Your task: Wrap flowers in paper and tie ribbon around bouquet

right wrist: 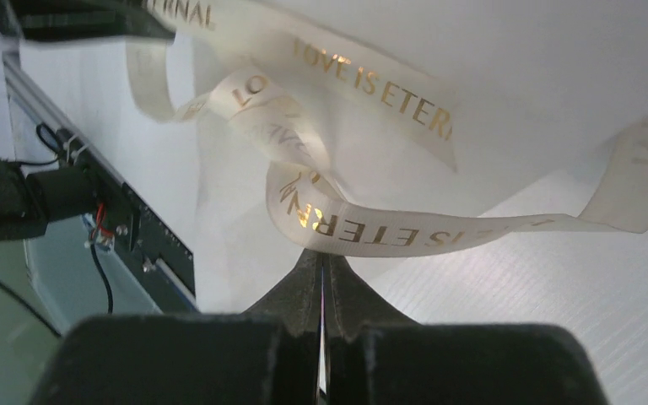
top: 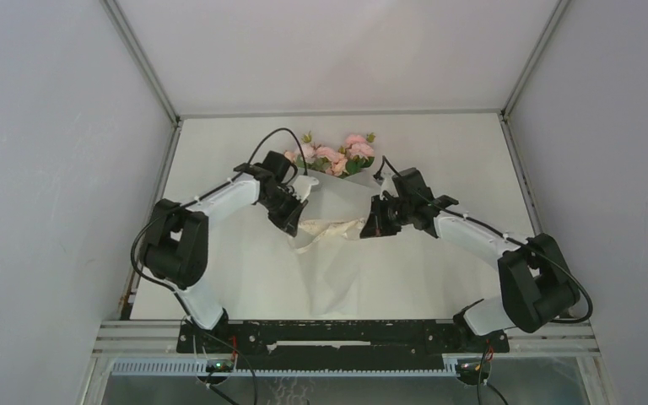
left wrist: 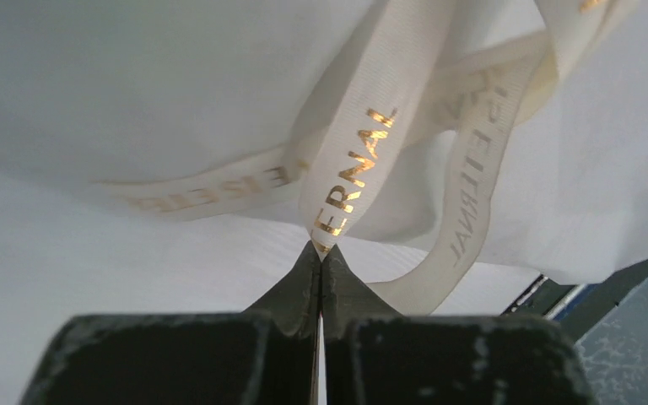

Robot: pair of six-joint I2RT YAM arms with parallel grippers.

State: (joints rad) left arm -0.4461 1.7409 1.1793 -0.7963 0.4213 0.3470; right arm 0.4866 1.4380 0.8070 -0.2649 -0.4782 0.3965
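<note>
The flowers [top: 333, 156] are pink blooms with green leaves at the back middle of the table. Their stems are sheathed in the white paper [top: 337, 270], which narrows toward the near edge as a bouquet. A cream ribbon [top: 333, 226] with gold lettering crosses the paper between both grippers. My left gripper [top: 294, 226] is shut, pinching a ribbon [left wrist: 359, 160] end at its tips [left wrist: 321, 246]. My right gripper [top: 369, 228] is shut too, and the ribbon [right wrist: 388, 232] runs across its tips [right wrist: 321, 253], caught there. The paper [left wrist: 135, 84] lies close below.
The white table [top: 219, 270] is closed in by grey walls at the left, right and back. A black rail [top: 346, 333] with both arm bases runs along the near edge. It also shows in the right wrist view as the rail [right wrist: 148, 236] with wiring.
</note>
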